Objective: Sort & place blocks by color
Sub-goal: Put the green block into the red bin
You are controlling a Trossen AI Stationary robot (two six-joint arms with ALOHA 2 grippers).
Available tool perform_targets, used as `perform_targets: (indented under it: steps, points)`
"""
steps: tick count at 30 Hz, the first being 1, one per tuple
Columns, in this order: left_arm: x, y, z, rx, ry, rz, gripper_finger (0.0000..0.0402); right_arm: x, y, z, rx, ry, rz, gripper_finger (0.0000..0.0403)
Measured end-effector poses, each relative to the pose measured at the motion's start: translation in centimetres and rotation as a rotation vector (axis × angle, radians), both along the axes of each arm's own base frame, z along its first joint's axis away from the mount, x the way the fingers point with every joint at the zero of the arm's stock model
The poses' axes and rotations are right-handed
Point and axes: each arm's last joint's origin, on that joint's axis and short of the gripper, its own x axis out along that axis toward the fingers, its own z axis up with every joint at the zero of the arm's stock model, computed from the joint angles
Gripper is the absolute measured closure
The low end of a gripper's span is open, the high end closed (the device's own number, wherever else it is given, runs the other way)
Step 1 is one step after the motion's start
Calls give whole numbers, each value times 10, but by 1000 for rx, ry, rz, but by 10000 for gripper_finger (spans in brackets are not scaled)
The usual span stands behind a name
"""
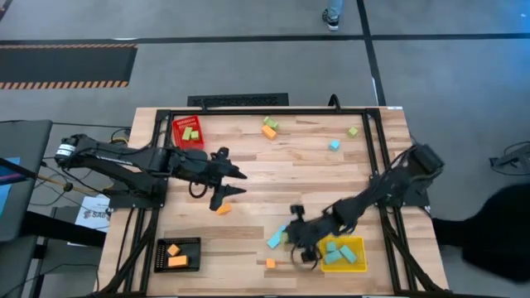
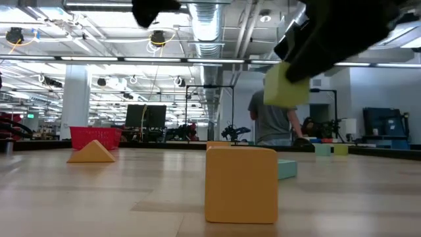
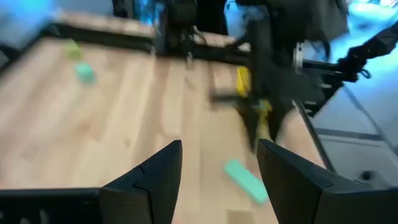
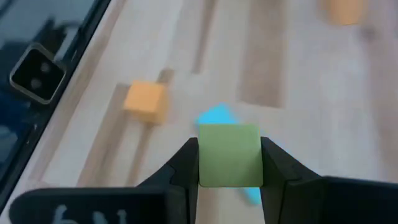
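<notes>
**Q:** Which tool should you be watching, and what does it carry?

**A:** The right tool [image 4: 229,163]. Its fingers are closed on a light green block [image 4: 229,154], lifted off the desk [image 1: 281,174] beside the yellow bin [image 1: 358,243] at the desk's near right corner. In the low view the block hangs clear in the air, probably so that it passes over the loose pieces below.

**Q:** Why carry green away from that bin?

**A:** You can see that the yellow bin holds cyan blocks, the red bin [image 1: 176,124] at the far left corner green ones, and the black bin [image 1: 161,257] at the near left corner orange ones. The block's place is therefore judged to be the red bin.

**Q:** And the left tool [image 3: 219,163]?

**A:** It hovers over the desk's middle left, fingers spread and empty, high above an orange block [image 1: 223,209], which is likely its next pick.

**Q:** What remains loose?

**A:** A long cyan bar [image 1: 276,238], an orange cube [image 1: 270,263], and several blocks along the far edge.
</notes>
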Motion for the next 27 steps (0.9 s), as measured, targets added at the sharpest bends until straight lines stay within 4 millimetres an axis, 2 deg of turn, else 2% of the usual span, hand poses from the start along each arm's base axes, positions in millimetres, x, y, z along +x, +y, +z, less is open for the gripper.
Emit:
perform_targets:
  steps: [4,7,11,15,21,27]
  points:
    - [3,-10,-36,-188,-93,-17,207,-23,-36,14,83,-143,-104,289]
    - [5,-14,-62,-533,-203,99,207,-39,-55,17,159,-319,-205,289]
    - [13,-15,-89,-956,-287,226,207,-52,-67,16,213,-512,-297,289]
    - [34,-23,-109,-1214,-209,278,206,-50,-72,14,213,-552,-322,289]
    - [68,-29,-126,-1316,-100,252,176,-52,-76,25,162,-619,-296,289]
    - [91,-22,-113,-1387,-349,102,116,-61,-75,45,157,-709,-267,289]
